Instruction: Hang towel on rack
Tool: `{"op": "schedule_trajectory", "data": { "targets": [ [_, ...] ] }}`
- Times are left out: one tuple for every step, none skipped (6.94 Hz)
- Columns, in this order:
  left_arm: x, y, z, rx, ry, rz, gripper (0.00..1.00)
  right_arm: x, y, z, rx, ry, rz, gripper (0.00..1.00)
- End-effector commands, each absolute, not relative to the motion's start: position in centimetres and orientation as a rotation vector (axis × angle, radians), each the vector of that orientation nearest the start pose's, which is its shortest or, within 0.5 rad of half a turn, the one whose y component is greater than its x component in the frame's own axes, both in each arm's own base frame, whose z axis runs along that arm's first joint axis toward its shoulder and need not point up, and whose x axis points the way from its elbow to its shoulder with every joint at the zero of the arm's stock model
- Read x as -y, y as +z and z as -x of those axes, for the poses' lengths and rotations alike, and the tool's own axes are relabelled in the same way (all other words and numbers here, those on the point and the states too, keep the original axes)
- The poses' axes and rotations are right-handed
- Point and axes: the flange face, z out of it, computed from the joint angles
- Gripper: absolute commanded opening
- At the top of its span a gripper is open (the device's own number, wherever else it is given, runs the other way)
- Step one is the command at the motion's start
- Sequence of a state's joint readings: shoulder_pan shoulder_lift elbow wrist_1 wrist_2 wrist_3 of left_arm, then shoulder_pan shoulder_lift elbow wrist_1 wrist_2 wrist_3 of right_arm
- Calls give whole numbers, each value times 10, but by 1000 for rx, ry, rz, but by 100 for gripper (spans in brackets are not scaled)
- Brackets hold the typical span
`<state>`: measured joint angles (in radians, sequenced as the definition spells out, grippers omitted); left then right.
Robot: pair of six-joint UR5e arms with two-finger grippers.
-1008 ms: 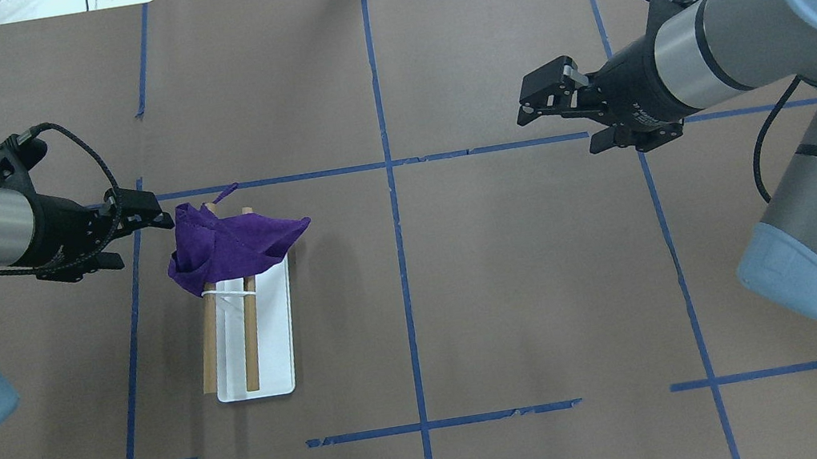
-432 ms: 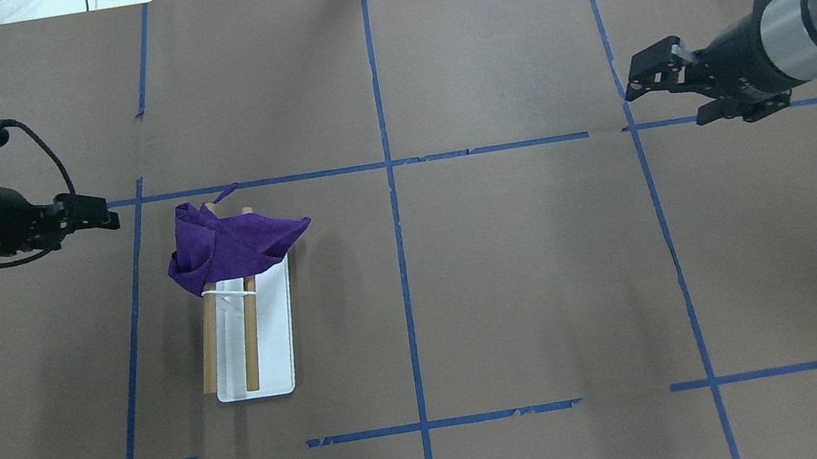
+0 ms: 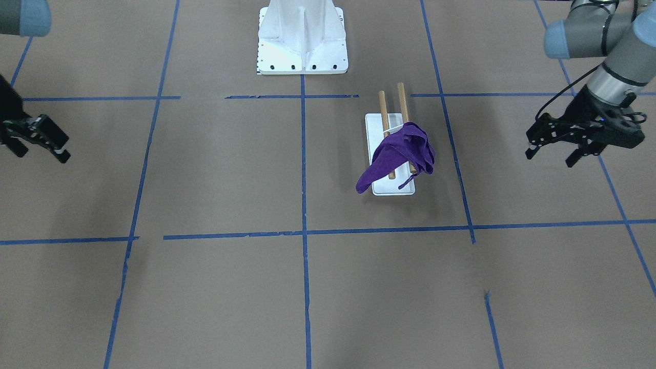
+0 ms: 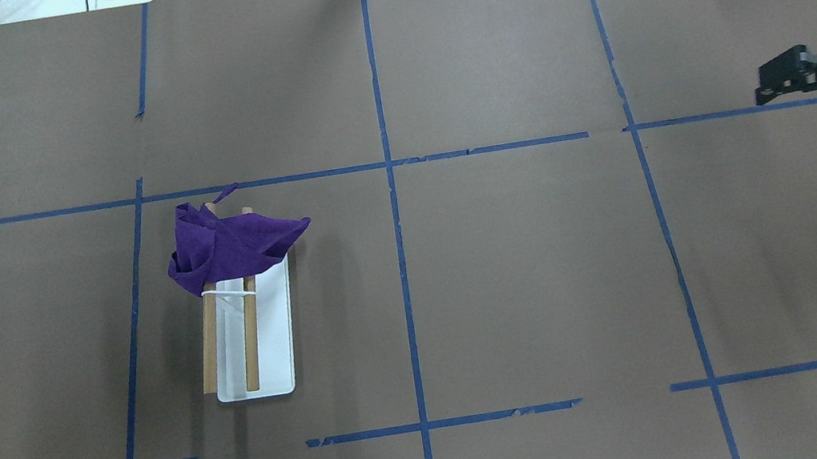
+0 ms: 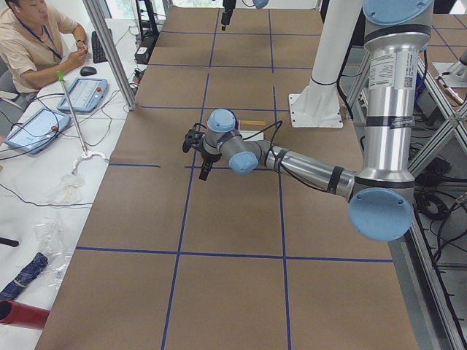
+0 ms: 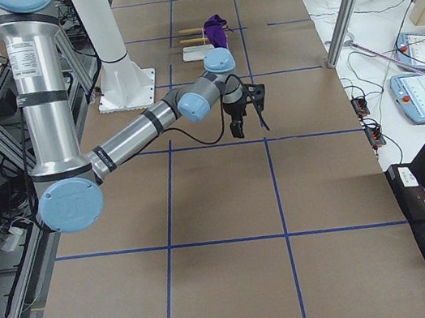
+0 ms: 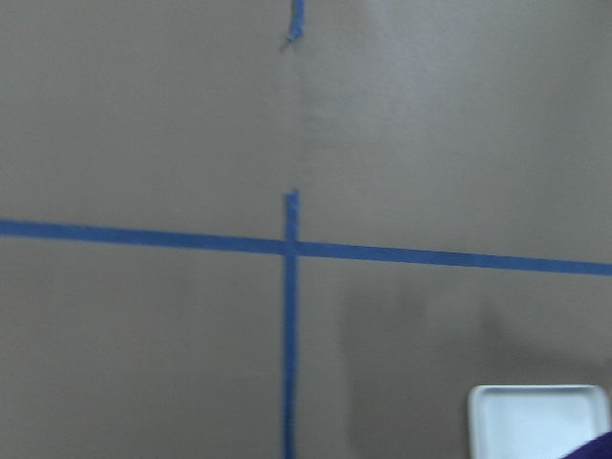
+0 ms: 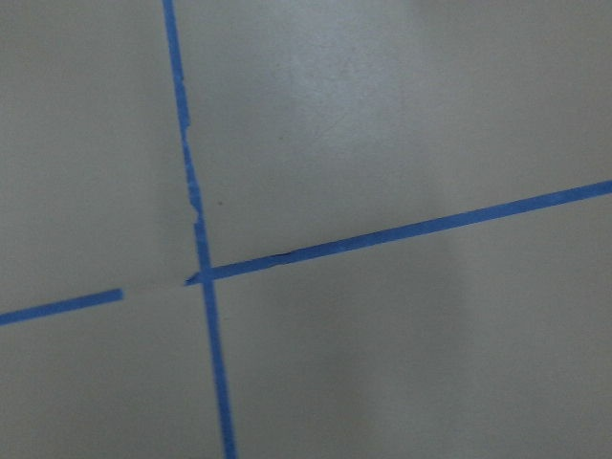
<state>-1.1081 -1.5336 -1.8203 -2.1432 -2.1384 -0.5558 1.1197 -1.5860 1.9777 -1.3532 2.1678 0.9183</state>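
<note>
Towel (image 4: 232,244) drapes bunched over rack (image 4: 275,338) at its 12 o'clock end, so left hand (image 3: 551,154) and right hand (image 3: 45,155), both spread and empty, hang clear at 9 and 3 o'clock of tabletop (image 4: 514,286).

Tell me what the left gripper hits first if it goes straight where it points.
Probably the table, short of the rack and towel: the left gripper tilts down, and its wrist view shows mostly bare paper. Depth unclear.
</note>
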Motion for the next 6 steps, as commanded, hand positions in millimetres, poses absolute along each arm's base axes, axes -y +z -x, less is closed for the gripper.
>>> {"op": "schedule_trajectory", "data": {
  "targets": [
    [493,556,-58,-714,254,-461,100,477,543,51,820,128,-64,100],
    [496,577,-15,-675,264,-458,100,475,580,15,782,23,-82,100],
    [499,585,28,-672,251,-399,100,475,604,-3,744,-97,-51,100],
    [502,578,56,-748,246,-343,100,478,602,-22,709,-81,-24,100],
    [505,572,59,-782,199,-242,100,481,609,-31,666,-69,-21,100],
    [516,570,58,-791,131,-163,100,482,616,-31,664,-64,-8,100]
  ]
}}
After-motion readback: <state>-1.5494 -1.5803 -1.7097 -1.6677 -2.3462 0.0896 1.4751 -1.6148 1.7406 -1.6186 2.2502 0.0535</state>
